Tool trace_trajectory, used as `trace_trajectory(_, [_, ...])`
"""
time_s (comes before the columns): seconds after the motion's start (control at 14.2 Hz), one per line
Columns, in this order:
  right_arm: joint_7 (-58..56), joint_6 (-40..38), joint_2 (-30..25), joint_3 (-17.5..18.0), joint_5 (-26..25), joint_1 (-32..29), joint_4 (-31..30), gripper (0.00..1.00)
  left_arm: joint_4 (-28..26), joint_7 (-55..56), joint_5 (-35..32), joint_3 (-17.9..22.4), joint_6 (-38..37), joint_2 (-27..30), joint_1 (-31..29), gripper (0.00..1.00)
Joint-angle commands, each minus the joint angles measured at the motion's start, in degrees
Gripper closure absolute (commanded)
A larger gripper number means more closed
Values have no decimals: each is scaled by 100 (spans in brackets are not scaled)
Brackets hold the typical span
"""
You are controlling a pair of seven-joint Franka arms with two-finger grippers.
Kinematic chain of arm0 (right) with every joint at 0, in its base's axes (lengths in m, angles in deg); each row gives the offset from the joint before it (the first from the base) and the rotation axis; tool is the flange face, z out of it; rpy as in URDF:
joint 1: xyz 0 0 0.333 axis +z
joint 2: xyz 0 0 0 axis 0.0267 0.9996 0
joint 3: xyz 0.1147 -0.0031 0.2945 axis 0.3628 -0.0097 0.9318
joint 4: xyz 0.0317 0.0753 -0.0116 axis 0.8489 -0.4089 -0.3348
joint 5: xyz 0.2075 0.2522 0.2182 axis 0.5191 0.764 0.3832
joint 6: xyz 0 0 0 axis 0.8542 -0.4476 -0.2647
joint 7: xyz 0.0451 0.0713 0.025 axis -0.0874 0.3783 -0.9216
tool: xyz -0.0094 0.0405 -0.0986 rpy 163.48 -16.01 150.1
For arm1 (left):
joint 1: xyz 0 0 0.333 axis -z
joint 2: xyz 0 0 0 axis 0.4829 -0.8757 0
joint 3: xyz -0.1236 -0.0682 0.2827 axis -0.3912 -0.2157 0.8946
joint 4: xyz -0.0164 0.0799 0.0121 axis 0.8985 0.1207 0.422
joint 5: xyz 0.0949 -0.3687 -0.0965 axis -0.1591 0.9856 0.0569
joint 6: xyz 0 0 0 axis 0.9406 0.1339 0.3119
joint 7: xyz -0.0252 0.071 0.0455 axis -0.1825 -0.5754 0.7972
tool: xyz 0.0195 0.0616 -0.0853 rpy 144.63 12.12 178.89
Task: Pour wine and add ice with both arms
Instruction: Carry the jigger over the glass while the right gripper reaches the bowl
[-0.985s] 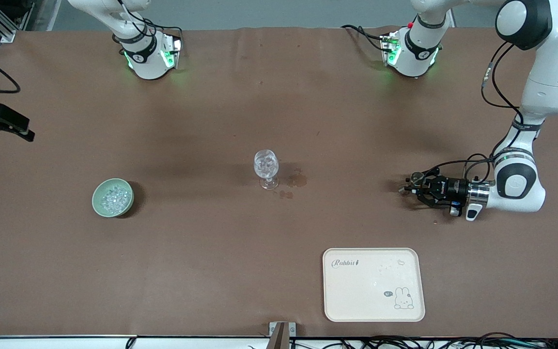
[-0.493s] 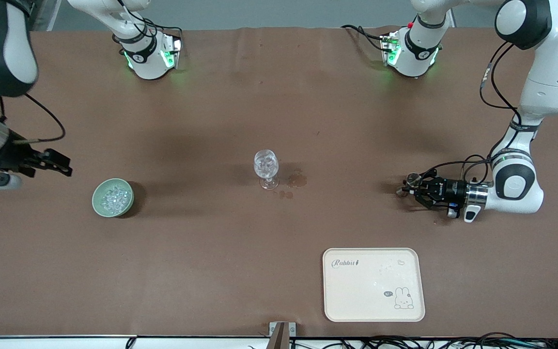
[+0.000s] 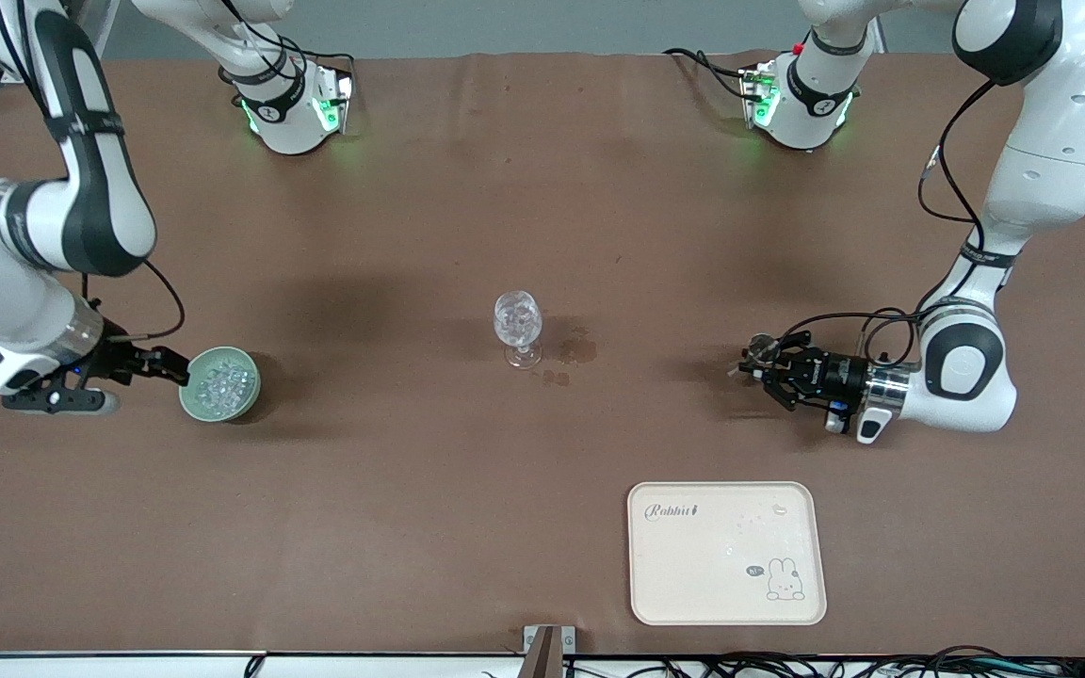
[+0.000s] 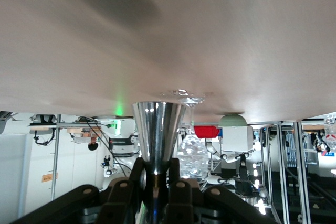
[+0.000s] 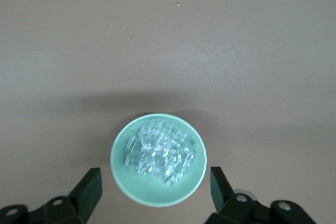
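A pale green bowl [image 3: 219, 383] [image 5: 158, 159] heaped with ice [image 3: 220, 380] [image 5: 160, 153] sits toward the right arm's end of the table. My right gripper [image 3: 177, 366] [image 5: 155, 176] hangs over the bowl's rim, open, one finger on each side and touching nothing. A clear stemmed glass [image 3: 517, 326] [image 4: 190, 150] stands mid-table. Toward the left arm's end, my left gripper [image 3: 755, 363] [image 4: 157, 169] is shut on the narrow base of a small silver metal cup [image 3: 763, 346] [image 4: 157, 132], low over the table. The wine is hidden from view.
Dark stains [image 3: 578, 350] mark the brown table beside the glass. A cream tray [image 3: 726, 553] with a rabbit print lies nearer the front camera, toward the left arm's end. Both arm bases [image 3: 293, 104] [image 3: 801, 99] stand along the table's edge farthest from the camera.
My right arm has swung in from the table's end until its gripper reached the bowl. My left gripper has shifted toward the glass with the metal cup in it.
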Motion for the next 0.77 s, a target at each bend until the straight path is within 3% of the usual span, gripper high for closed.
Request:
trace_trajectory(0.0, [78, 255, 396, 33, 36, -91, 44, 15, -104, 586, 206, -335, 511, 339, 208, 99])
trace_trajectory(0.28, [87, 282, 695, 33, 45, -135, 26, 22, -122, 1719, 206, -960, 1417, 602, 435, 99])
trace_trajectory(0.35, [96, 308, 722, 33, 54, -109, -96, 27, -122, 1922, 197, -970, 1549, 716, 593, 99])
trace_trajectory(0.7, [280, 826, 977, 42, 71, -30, -211, 30, -473, 2415, 162, -961, 2147, 1340, 1340, 99])
